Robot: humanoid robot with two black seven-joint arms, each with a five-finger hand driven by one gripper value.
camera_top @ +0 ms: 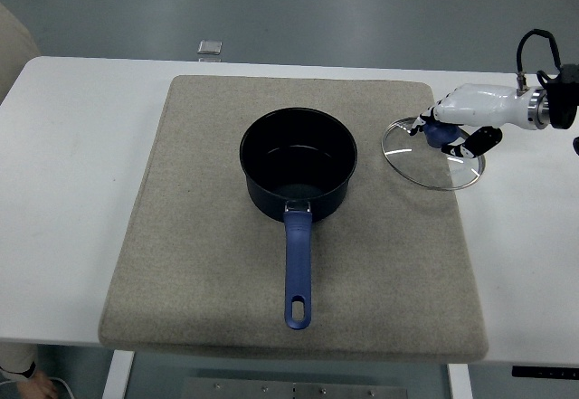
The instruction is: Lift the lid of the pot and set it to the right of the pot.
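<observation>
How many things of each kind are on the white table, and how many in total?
Dark blue pot with a long blue handle: 1
Round glass lid with a blue knob: 1
Square beige fabric mat: 1
Small grey square object at the far edge: 1
Total: 4
</observation>
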